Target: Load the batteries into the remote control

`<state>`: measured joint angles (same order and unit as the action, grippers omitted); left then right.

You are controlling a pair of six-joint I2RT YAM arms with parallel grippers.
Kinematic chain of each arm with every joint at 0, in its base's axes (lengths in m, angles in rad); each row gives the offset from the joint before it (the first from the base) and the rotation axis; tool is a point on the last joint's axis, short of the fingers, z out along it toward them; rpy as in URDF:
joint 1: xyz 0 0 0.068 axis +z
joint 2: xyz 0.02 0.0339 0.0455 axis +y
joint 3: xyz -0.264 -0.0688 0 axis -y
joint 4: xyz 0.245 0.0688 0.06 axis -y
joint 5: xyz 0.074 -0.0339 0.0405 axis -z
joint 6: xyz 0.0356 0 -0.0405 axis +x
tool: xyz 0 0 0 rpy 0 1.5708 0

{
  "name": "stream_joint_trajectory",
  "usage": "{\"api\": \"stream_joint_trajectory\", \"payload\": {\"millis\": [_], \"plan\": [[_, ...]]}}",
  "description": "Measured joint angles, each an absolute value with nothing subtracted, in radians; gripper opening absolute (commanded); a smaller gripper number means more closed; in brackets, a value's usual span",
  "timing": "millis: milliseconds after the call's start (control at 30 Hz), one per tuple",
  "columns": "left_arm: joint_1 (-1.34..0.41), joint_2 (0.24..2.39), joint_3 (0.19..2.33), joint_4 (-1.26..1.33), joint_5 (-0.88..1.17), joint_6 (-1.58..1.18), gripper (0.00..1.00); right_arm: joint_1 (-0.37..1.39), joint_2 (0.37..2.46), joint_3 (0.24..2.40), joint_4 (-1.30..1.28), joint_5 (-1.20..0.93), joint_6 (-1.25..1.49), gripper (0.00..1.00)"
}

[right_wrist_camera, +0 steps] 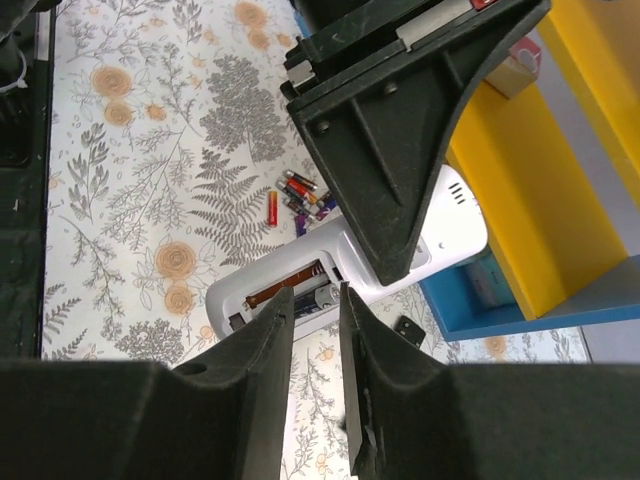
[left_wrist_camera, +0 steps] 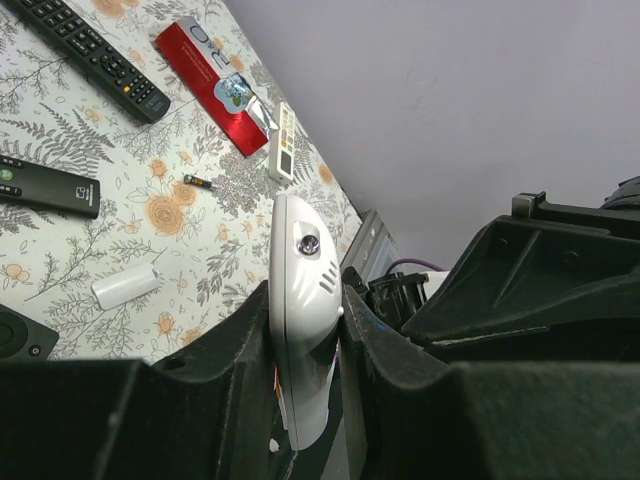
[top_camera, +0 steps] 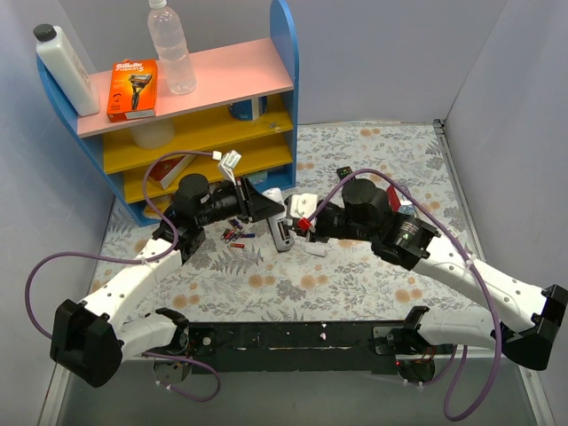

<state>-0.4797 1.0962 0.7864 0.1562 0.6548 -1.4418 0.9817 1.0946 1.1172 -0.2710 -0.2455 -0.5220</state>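
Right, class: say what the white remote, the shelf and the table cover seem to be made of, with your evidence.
Remote: hard white plastic, smooth with a soft sheen and moulded slots.
Shelf: probably painted wood or board, with flat matte pink, yellow and blue panels.
Table cover: printed floral sheet, either cloth or vinyl; cannot tell which.

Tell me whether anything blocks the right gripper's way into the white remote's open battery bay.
Nothing visible does. The right gripper hangs directly over the open battery bay of the white remote. The left gripper clamps the remote further along its body, beside the bay, not across it.
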Motion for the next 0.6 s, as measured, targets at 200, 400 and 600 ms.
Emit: {"api": "stream_joint_trajectory", "payload": {"millis": [200,400,600], "plan": [[-0.48,1.105,0.789,0.147,0.677,-1.428,0.0,0.982,1.117,1.118,-0.293,-0.258,-0.532,0.3],[-0.48,1.108,0.804,0.141,0.697,-1.417,0.0,0.982,1.139,1.125,-0.291,-0.253,-0.539,0.29],[-0.48,1.108,0.805,0.141,0.712,-1.412,0.0,0.975,1.157,1.132,-0.29,-0.244,-0.55,0.28]]}}
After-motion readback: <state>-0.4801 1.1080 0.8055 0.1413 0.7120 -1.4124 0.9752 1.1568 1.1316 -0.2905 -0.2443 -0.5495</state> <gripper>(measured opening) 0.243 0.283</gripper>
